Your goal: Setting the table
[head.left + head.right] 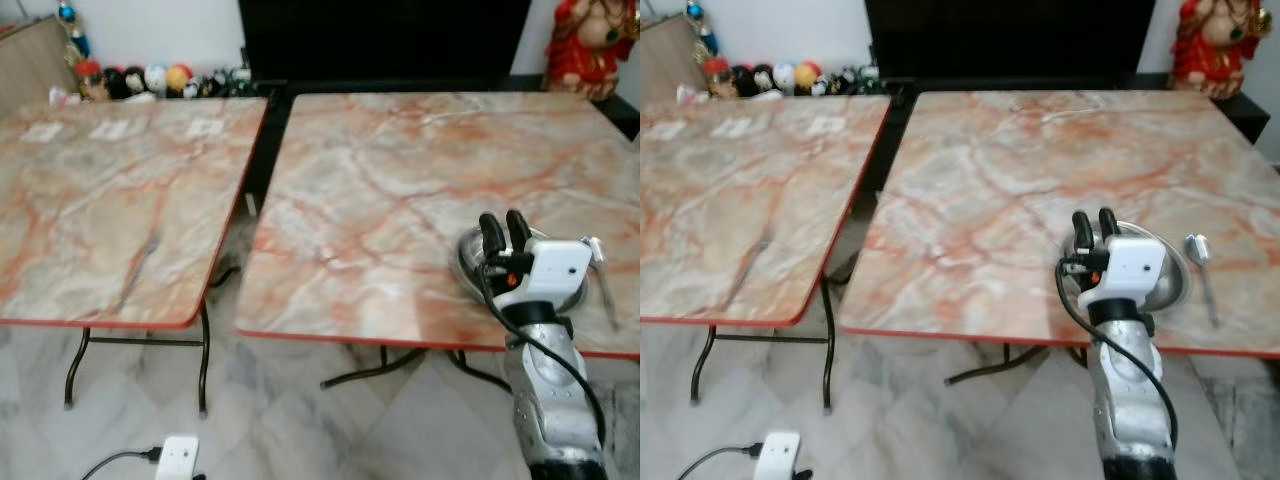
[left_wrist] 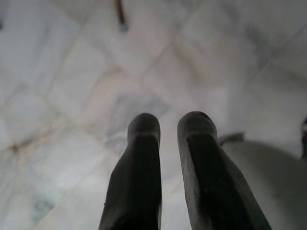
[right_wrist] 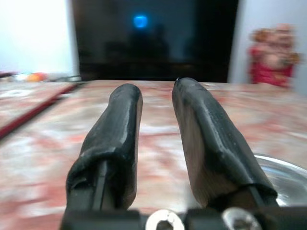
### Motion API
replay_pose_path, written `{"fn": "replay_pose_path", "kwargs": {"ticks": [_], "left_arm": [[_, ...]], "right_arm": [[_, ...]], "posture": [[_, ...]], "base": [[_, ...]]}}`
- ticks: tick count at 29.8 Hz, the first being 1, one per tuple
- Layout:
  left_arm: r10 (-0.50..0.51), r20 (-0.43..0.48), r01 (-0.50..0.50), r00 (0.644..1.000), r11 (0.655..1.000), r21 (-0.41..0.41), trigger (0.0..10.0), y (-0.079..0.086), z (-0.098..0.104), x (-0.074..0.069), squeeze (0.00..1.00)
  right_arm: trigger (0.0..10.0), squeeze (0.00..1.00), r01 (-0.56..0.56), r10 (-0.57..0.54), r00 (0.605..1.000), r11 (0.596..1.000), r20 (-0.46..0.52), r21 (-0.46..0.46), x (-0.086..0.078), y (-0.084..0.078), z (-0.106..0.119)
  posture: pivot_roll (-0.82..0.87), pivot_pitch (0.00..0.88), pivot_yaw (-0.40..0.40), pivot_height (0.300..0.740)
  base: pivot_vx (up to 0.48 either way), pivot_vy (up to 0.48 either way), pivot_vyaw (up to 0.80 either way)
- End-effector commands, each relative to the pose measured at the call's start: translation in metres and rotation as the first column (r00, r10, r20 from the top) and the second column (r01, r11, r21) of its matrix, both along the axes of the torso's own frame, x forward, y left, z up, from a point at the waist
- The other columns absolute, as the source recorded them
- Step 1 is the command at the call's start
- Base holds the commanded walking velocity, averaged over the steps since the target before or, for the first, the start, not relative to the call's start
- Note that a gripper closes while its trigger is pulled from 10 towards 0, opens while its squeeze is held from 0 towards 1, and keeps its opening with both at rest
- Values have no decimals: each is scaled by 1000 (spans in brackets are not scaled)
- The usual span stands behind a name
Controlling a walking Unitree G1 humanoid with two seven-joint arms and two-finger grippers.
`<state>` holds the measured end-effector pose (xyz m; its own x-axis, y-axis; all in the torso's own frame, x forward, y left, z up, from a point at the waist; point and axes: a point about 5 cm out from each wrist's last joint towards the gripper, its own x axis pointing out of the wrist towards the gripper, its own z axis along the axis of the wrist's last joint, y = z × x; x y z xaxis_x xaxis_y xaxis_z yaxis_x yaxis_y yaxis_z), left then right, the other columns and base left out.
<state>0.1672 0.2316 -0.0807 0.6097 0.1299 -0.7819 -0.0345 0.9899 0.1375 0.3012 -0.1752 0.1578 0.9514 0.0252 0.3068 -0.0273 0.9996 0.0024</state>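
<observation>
Now the right pincer (image 1: pixel 1095 222) hovers over the steel plate (image 1: pixel 1168 280).
Its fingers stand narrowly parted, empty; a spoon (image 1: pixel 1201 258) lies just beside the plate on the desk (image 1: pixel 990 200).

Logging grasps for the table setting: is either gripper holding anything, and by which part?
Nothing is held. The right gripper hovers over the steel plate, jaws apart and empty; the left gripper hangs empty.

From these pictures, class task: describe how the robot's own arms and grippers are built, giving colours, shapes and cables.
The right arm is a silver, mottled metal tube with a white boxy wrist housing and a black cable looping alongside it. The right gripper has two long, rounded black fingers. The left gripper has the same pair of thick black fingers with blunt, rounded tips.
</observation>
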Motion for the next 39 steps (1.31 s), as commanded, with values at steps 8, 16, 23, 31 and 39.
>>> {"fn": "replay_pose_path", "kwargs": {"ticks": [8,16,23,31,39], "left_arm": [[7,-20,-7,1000,1000,12,10000,1,-1,-2,0],[15,-17,-15,1000,1000,9,10000,0,-1,-1,0],[19,-16,-19,1000,1000,10,10000,0,-1,-2,0],[20,-18,-20,1000,1000,12,10000,1,-1,-3,0],[12,-16,-12,1000,1000,15,10000,1,-1,-3,0]], "right_arm": [[10000,0,50,-50,999,998,12,25,4,-3,7],[10000,0,57,-57,998,997,-8,55,5,6,3],[10000,0,55,-54,998,997,-21,59,6,9,1],[10000,0,49,-47,999,997,-27,56,6,12,0],[10000,0,42,-40,998,998,-39,54,6,13,-3]], "posture": [[-95,84,38,740],[-88,99,36,740],[-87,104,37,740],[-83,105,35,740],[-76,109,36,740]], "base": [[0,480,0],[0,480,0],[0,480,0],[0,468,0],[0,48,0]]}}
